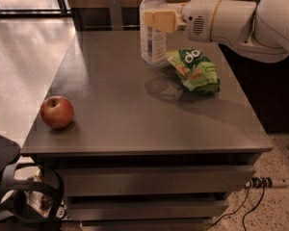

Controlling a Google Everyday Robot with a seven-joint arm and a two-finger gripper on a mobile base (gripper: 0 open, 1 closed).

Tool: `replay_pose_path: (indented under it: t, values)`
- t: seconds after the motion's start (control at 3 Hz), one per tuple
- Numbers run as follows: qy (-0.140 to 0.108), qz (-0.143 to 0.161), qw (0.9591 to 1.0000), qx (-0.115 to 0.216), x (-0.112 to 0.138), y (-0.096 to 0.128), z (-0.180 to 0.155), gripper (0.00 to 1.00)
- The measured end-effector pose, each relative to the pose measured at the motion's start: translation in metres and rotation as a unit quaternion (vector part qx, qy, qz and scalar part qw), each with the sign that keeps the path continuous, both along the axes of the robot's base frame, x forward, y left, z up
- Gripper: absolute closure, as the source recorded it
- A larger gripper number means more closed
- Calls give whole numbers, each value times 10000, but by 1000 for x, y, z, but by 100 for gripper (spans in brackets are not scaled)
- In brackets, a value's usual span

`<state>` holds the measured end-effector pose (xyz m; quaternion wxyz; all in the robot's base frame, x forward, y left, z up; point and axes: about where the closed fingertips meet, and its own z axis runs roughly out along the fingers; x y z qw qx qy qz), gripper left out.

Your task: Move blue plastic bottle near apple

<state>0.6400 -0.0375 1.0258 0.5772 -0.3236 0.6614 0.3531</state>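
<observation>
The blue plastic bottle [152, 29] is clear with a white cap and a pale label. It hangs upright in the air over the back middle of the grey table [135, 114], its shadow below it. My gripper [156, 20] reaches in from the right and is shut on the bottle's upper half with its yellowish fingers [160, 19]. The red apple [57, 112] sits near the table's front left corner, far from the bottle.
A green snack bag [195, 70] lies on the table just right of the bottle. My white arm [241, 20] crosses the upper right. Table drawers face front; a dark chair sits at lower left and cables at lower right.
</observation>
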Motion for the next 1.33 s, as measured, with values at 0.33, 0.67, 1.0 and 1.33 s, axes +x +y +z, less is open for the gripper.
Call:
replay_pose_path:
  t: [0.33,0.67,1.0,1.33]
  values:
    - [97,306,9994,148,-43,25,-10,100]
    - [35,909,9954,285,-80,64,-21,100]
    - [83,943,9953,219,-90,82,-27,100]
    - [133,945,9953,160,-101,96,-33,100]
